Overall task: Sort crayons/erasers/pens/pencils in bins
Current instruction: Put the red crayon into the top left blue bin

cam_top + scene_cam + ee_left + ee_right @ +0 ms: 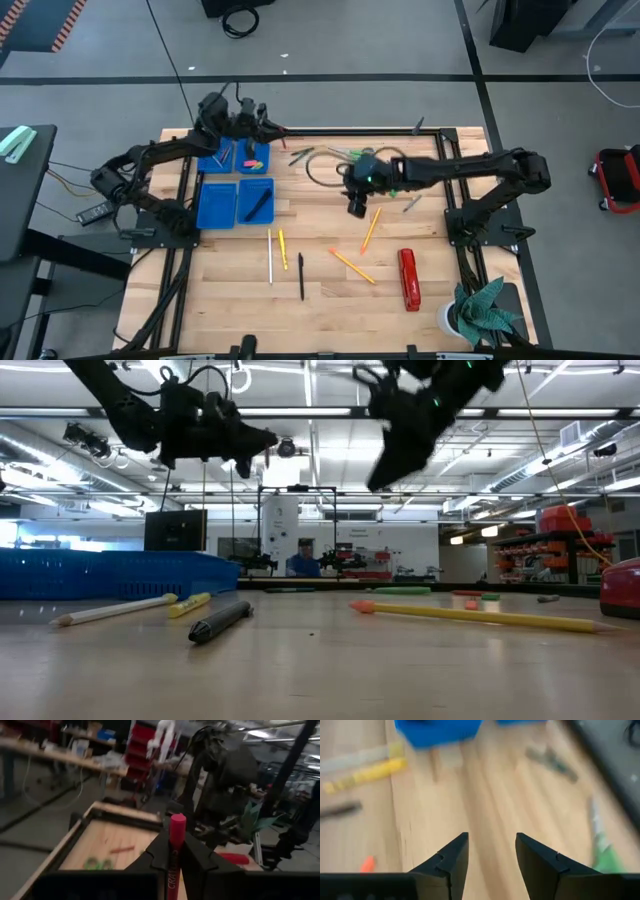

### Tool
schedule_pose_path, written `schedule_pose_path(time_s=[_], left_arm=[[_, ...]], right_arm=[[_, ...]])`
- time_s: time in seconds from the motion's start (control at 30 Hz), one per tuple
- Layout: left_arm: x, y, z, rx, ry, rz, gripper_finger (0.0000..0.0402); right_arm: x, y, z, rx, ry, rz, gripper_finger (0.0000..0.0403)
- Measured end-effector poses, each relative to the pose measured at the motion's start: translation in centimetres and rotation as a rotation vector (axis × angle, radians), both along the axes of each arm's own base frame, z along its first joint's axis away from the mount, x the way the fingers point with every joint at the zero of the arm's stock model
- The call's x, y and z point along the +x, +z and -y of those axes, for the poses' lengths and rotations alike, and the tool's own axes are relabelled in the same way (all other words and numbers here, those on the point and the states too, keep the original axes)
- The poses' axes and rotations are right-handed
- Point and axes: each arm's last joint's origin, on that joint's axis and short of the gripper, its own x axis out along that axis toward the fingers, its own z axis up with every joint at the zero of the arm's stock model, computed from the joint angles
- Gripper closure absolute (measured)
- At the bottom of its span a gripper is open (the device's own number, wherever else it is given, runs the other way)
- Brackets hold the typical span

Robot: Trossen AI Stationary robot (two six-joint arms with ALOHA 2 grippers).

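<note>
The left hand (172, 852) is hanging above the far-left part of the desk (330, 290), over the back pair of blue bins (232, 156), and it is gripping a red crayon (175, 855) tightly between its fingers. The crayon is poking out past the fingertips, and part of its label is showing.

The right hand (491, 855) is hovering over the middle of the desk, its fingers partly open with nothing between them, only bare wood showing below the gap. Seen from above, it is sitting just beside the upper end of an orange pencil (371, 229) lying at a slant.

Four blue bins are sitting in a block at the left: the back two are holding small pieces I cannot tell apart, the front right bin (257, 200) is holding a dark pen (258, 206), and the front left bin (216, 204) is showing only its blue floor.

Loose on the wood nearer the front are lying a white pencil (269, 256), a short yellow pencil (283, 249), a black pen (300, 276) and another orange pencil (352, 266). A red stapler (408, 279) is resting to the right of them. Green-handled scissors (345, 153) and a few small sticks are lying near the back rail, close to a loop of cable (322, 168).

A potted plant (480, 310) is standing at the front right corner.
</note>
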Motion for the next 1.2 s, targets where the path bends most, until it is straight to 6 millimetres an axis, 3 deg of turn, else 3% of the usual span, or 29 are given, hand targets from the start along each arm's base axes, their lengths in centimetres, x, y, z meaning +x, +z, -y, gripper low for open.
schedule_pose_path(time_s=[0.1, 0.2, 0.4, 0.5, 0.73, 1.2], left_arm=[[-1.5, -0.5, -0.2, -0.018, 0.061, -0.1, 0.0368], [-3.2, -0.9, -0.1, -0.018, 0.243, -0.245, 0.0368], [-7.2, -1.1, 0.7, 0.019, 0.857, -0.658, 0.0361], [-8.3, -1.3, 1.3, -0.008, 1.043, -0.798, 0.0364], [-8.5, -2.7, 1.2, -0.076, 1.064, -0.917, 0.0359], [-9.4, -7.3, -1.4, -0.209, 1.102, -1.137, 0.0343]], right_arm=[[-1.1, -3.4, -0.2, 0.016, -0.009, -0.045, 0.0235], [-2.0, -5.5, 0.1, -0.01, -0.004, -0.057, 0.0235], [-2.1, -5.8, 1.8, -0.022, -0.082, 0.012, 0.0235], [-1.9, -5.4, 2.2, -0.015, -0.111, 0.068, 0.0235], [-1.4, -5.0, 1.9, -0.018, -0.102, 0.127, 0.0235], [-0.3, -3.4, 1.9, -0.055, -0.061, 0.313, 0.0235]])
